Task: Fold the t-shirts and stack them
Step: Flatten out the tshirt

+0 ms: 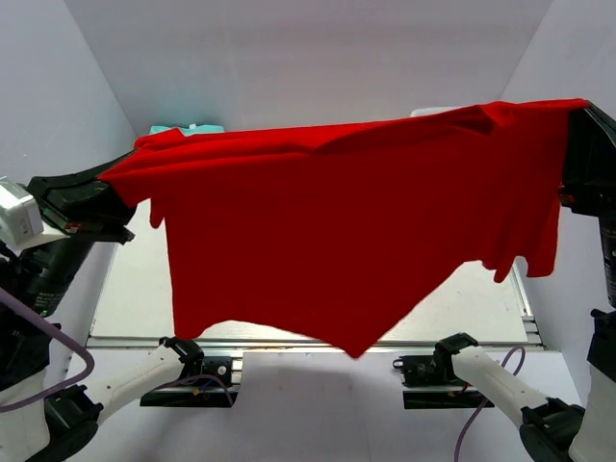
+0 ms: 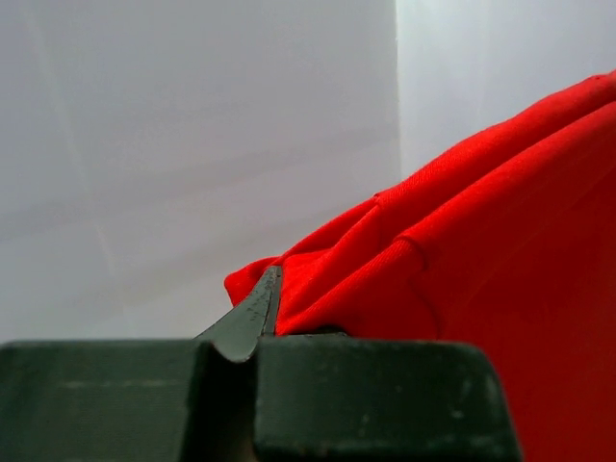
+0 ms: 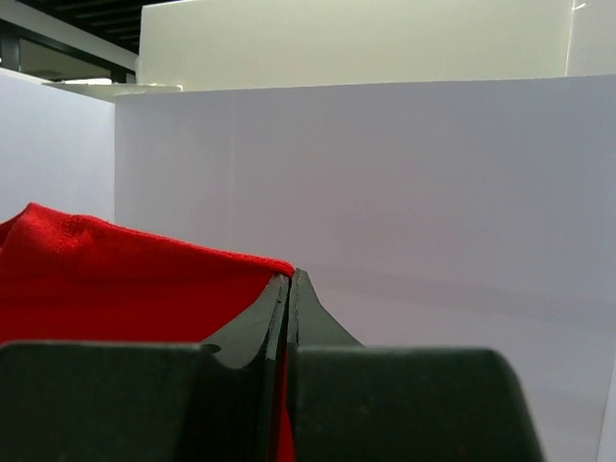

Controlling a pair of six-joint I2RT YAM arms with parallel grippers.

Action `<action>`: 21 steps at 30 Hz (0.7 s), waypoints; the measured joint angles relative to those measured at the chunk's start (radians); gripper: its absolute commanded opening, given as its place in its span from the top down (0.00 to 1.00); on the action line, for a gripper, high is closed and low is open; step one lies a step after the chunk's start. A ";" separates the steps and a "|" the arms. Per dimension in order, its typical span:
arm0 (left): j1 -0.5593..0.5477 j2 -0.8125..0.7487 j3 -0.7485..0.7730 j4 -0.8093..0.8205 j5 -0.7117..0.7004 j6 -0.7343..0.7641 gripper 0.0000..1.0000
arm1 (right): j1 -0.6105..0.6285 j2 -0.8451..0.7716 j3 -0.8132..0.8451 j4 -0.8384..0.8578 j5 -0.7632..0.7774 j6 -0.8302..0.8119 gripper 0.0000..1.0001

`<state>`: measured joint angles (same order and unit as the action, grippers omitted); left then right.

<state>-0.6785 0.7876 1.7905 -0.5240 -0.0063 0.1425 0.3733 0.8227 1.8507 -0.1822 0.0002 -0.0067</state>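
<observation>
The large bright red t-shirt (image 1: 337, 231) hangs spread in the air between my two grippers, well above the table, its lower edge drooping to a point near the front edge. My left gripper (image 1: 114, 185) is shut on the shirt's left end; the left wrist view shows the red cloth (image 2: 462, 241) pinched at the fingers (image 2: 252, 313). My right gripper (image 1: 576, 115) is shut on the right end; the right wrist view shows the cloth (image 3: 115, 279) held between closed fingers (image 3: 279, 308). A bit of the mint t-shirt (image 1: 188, 129) shows behind the red one. The crimson-pink shirt is hidden.
The white table (image 1: 135, 289) has a metal rail (image 1: 289, 342) along its front edge. White walls enclose the left, back and right. A small white object (image 1: 433, 112) peeks over the shirt at the back right.
</observation>
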 measured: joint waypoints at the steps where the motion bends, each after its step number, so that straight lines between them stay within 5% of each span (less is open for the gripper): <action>1: 0.000 0.003 0.000 0.000 -0.008 0.000 1.00 | 0.000 0.003 -0.008 0.005 0.000 0.000 1.00; 7: 0.002 0.009 -0.190 0.105 -0.158 -0.003 1.00 | -0.001 0.016 -0.186 0.080 0.036 0.000 1.00; 13: 0.008 0.093 -0.574 0.303 -0.524 -0.042 1.00 | -0.001 0.108 -0.514 0.194 0.085 0.038 1.00; 21: 0.037 0.512 -0.780 0.393 -0.789 -0.164 1.00 | -0.004 0.503 -0.714 0.234 0.168 0.151 1.00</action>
<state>-0.6418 1.2991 1.0107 -0.1307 -0.7948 -0.0212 0.3691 1.3258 1.1366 0.0517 0.1680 0.1448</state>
